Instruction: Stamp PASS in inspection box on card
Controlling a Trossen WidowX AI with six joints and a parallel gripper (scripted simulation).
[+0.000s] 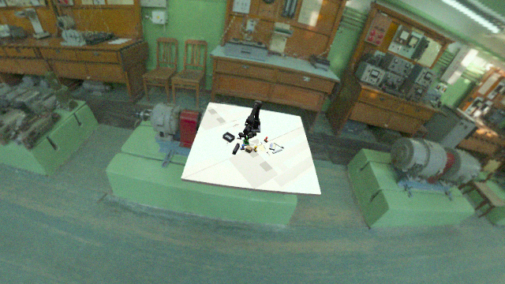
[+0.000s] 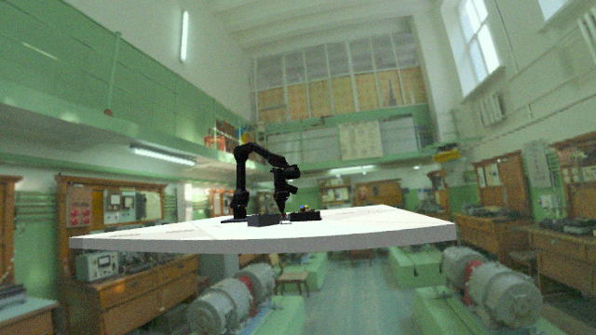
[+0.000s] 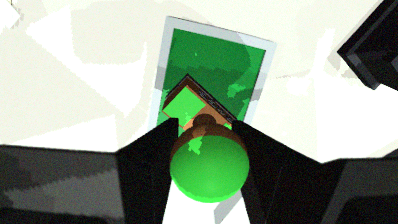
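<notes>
Across a green-walled workshop stands a white tabletop (image 1: 276, 173) (image 2: 363, 233).

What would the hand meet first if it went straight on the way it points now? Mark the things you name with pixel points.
The hand (image 3: 205, 127) points down, holding the green-knobbed stamp (image 3: 209, 167), so the stamp's base would probably meet the green ink pad (image 3: 220, 62) first. Whether they already touch, I cannot tell from this view.

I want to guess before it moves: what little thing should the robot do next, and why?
Maybe press the green-topped stamp gently down onto the green pad. The gripper is holding it, and from the wrist its block overlaps the pad.
</notes>
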